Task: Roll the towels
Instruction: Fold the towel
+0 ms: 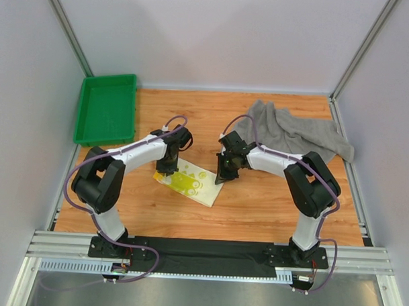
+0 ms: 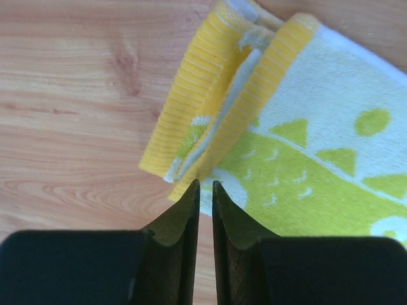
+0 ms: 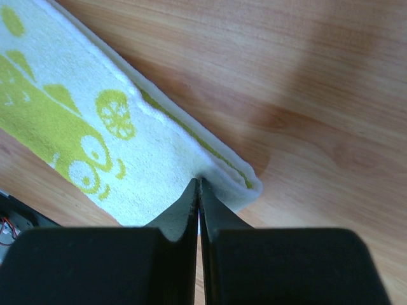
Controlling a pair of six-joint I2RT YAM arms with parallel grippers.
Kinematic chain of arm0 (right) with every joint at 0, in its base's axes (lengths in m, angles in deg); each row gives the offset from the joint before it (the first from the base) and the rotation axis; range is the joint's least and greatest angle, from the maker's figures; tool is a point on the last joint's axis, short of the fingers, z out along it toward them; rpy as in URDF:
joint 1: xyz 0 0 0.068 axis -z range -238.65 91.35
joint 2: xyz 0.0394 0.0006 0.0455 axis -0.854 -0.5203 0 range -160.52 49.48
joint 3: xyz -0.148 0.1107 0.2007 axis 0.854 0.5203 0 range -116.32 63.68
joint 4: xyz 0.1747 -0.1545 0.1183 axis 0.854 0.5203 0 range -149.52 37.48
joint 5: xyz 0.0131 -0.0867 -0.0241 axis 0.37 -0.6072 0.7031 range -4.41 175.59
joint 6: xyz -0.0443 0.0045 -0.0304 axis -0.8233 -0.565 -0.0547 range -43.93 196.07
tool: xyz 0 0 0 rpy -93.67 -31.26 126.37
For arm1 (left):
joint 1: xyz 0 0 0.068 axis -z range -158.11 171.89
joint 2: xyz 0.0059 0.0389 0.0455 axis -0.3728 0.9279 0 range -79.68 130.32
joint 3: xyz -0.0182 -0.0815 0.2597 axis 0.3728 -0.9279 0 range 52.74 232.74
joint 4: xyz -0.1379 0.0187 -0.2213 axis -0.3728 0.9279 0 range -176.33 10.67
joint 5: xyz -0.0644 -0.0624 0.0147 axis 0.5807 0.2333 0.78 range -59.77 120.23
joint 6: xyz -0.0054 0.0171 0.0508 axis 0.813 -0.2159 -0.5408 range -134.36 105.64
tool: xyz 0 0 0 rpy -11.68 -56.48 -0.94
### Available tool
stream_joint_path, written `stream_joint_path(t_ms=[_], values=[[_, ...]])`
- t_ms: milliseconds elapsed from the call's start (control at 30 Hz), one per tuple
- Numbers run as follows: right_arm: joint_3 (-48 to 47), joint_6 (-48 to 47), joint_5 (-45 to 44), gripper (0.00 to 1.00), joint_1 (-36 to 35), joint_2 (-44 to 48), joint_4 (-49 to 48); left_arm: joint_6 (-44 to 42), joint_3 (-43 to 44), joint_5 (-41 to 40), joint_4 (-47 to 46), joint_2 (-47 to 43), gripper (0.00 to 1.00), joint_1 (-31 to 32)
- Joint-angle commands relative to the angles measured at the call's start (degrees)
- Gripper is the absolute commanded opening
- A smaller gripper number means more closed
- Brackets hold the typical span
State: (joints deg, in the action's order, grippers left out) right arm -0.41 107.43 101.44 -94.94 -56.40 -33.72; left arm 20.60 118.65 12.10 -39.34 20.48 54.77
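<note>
The white-yellow towel (image 1: 187, 181) with its green-yellow print lies folded flat on the wooden table, mid-front. My left gripper (image 1: 167, 166) hangs over its left end. In the left wrist view the gripper (image 2: 203, 184) has only a thin slit between its jaws, nothing in it, and its tips are at the towel's yellow ribbed edge (image 2: 191, 101). My right gripper (image 1: 224, 172) is at the towel's right corner. In the right wrist view it (image 3: 199, 180) is shut, and the white towel (image 3: 159, 152) puckers around its tips. The grey towel (image 1: 292, 130) lies crumpled at the back right.
A green tray (image 1: 106, 109) sits at the back left, partly off the table's edge. Grey walls and metal posts enclose the table on three sides. The arm bases stand on a black rail (image 1: 201, 250) at the front.
</note>
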Motion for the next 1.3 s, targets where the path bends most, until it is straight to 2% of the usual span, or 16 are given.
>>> stream_joint_path(t_ms=[0,67,167,333,600,633,933,1133,1200,1267], values=[[-1.20,-2.43,-0.92,0.00,0.35,4.72,2.50,-2.53,3.08,-0.94,1.71,-4.61,0.20,-0.19],[-1.91,-4.01,-0.04,0.01,0.35,7.00,3.20,-2.88,3.61,-0.68,2.50,-7.08,0.22,-0.19],[-3.75,-5.95,1.63,0.08,0.43,8.41,5.30,-2.53,2.74,0.46,2.06,-11.38,0.27,0.86],[-3.85,-7.71,0.67,0.11,0.52,10.26,7.16,-1.04,1.77,0.55,1.97,-16.74,0.32,5.52],[-1.12,-7.10,0.84,0.02,4.12,6.66,3.83,1.60,-1.04,0.29,1.19,-21.49,0.33,12.54],[-1.03,-7.18,1.02,0.01,4.56,3.70,2.69,1.95,-2.00,0.55,0.49,-22.72,0.33,14.03],[2.57,-5.16,2.07,0.00,4.65,-0.20,-0.40,1.34,-2.45,-0.41,-0.66,-22.82,0.33,20.46],[2.49,-5.60,-0.73,0.00,4.65,3.49,1.88,1.43,-0.35,-2.78,0.30,-21.06,0.33,23.28],[0.74,-6.04,-2.58,0.04,4.57,6.02,4.50,0.64,0.44,-3.57,0.65,-20.80,0.32,24.15],[-0.32,-6.13,-5.03,0.20,4.65,8.14,6.44,0.02,1.67,-5.59,0.39,-20.80,0.32,25.82]])
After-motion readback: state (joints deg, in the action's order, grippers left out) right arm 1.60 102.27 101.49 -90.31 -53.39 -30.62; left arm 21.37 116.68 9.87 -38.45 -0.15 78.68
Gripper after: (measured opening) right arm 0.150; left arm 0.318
